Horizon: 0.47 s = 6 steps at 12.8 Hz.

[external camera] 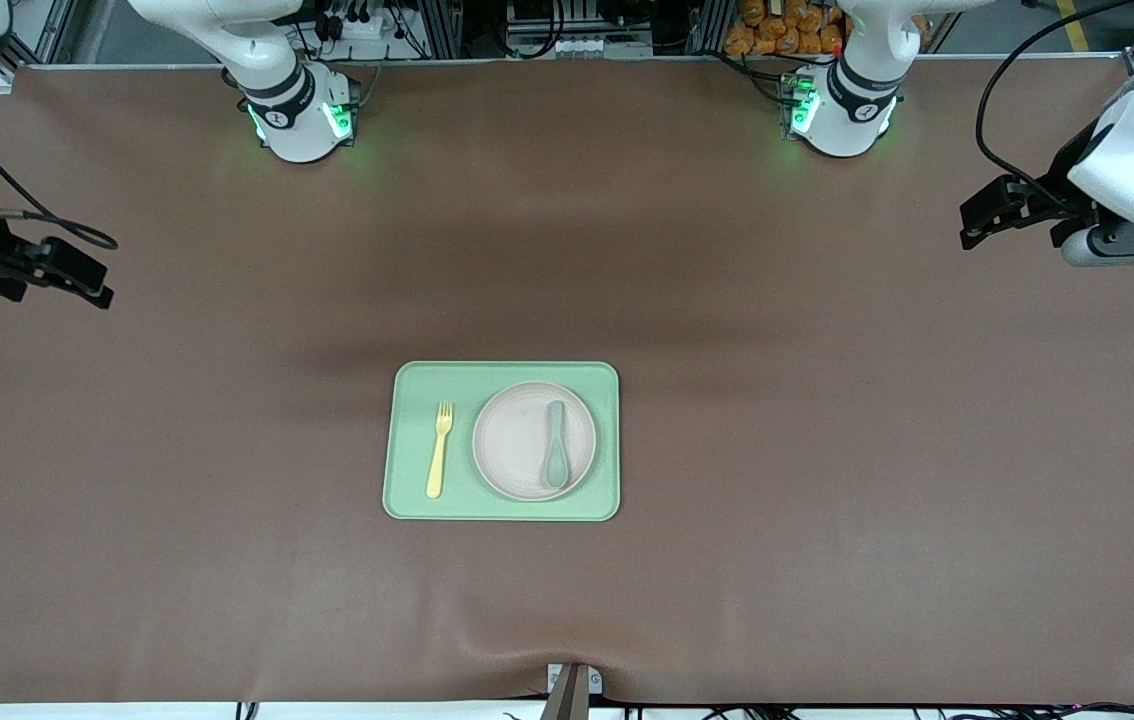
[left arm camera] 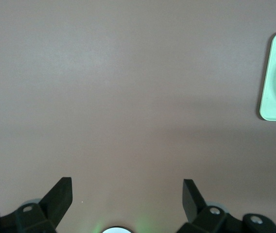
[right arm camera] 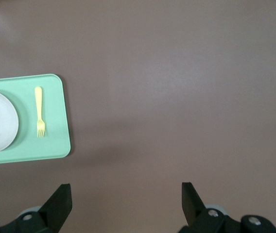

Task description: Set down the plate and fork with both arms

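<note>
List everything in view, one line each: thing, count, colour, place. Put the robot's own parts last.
tray: one, light green, rectangular, on the table midway between the two arms' ends.
plate: one, pale beige-pink, round, on the tray, toward the left arm's end of it.
spoon: one, teal-green, lying on the plate.
fork: one, pale yellow, flat on the tray beside the plate, toward the right arm's end, apart from the plate.
table: one, brown covering, under everything.
left gripper: one, black, open, holding nothing, over bare table at the left arm's end; the arm waits.
right gripper: one, black, open, holding nothing, over bare table at the right arm's end; the arm is moving.
</note>
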Available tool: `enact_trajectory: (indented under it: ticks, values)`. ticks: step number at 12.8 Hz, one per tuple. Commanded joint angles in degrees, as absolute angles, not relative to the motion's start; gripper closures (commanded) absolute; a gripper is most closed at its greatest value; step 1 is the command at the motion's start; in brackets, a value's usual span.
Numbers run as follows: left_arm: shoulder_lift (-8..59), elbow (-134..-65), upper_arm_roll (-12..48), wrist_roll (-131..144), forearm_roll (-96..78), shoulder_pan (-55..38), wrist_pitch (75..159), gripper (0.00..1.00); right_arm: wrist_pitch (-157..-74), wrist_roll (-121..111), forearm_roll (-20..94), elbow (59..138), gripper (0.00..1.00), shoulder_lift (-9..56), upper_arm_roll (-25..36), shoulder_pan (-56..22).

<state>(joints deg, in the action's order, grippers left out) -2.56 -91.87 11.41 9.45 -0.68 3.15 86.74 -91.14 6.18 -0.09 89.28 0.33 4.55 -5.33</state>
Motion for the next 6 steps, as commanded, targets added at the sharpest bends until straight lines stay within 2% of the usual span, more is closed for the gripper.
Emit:
enact_trajectory:
  ticks: [1, 6]
  values:
    - [-4.0, -92.9, 12.0, 9.7, 0.8, 3.6, 86.7, 0.0, -90.0, 4.7, 0.4, 91.9, 0.0, -3.2, 4.7, -4.5]
    - [-4.0, -92.9, 11.9, 9.5, 0.8, 3.6, 86.7, 0.0, -88.6, 1.7, 0.6, 88.9, 0.0, -2.5, 4.3, -2.6]
